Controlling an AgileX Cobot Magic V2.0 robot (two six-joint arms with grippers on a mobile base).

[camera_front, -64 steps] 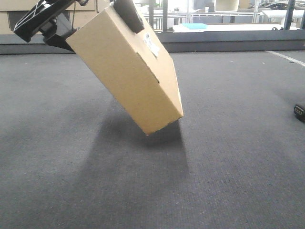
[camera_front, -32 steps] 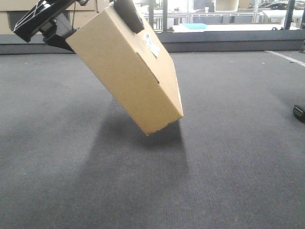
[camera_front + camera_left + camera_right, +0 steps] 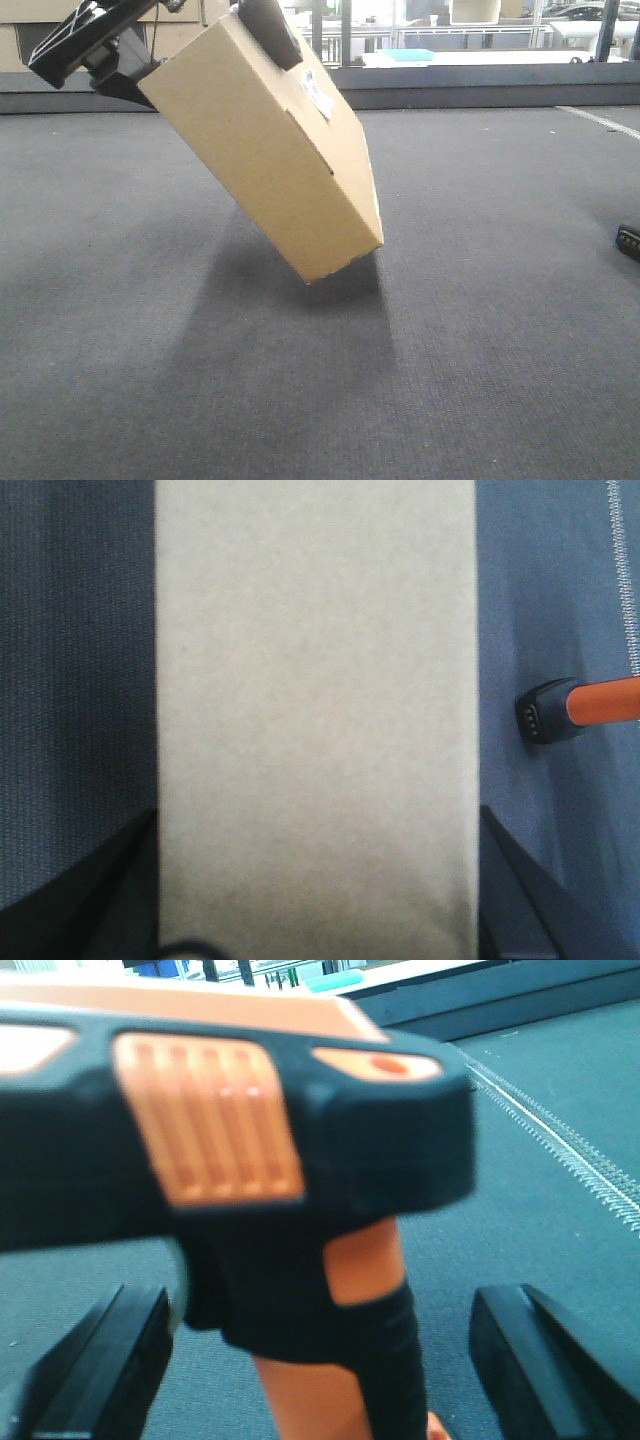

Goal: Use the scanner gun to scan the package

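Observation:
The package, a tan cardboard box (image 3: 270,150) with a white label (image 3: 318,95), hangs tilted with its low corner near the grey carpet. My left gripper (image 3: 190,45) is shut on its upper end; in the left wrist view the box (image 3: 316,680) fills the space between the dark fingers (image 3: 115,880). The orange and black scanner gun (image 3: 230,1130) stands close in the right wrist view. Its handle passes between the fingers (image 3: 95,1360) of my right gripper (image 3: 320,1355), which is open with gaps on both sides. The foot of the scanner's handle also shows in the left wrist view (image 3: 560,705) and at the front view's right edge (image 3: 630,242).
Grey carpet (image 3: 450,380) covers the whole surface. A dark raised ledge (image 3: 480,90) runs along the far edge, with shelving behind it. A white stitched line (image 3: 560,1140) crosses the carpet at the right.
The foot of the scanner's handle at the front view's right edge has shifted slightly down and right. The box and my left gripper have not moved.

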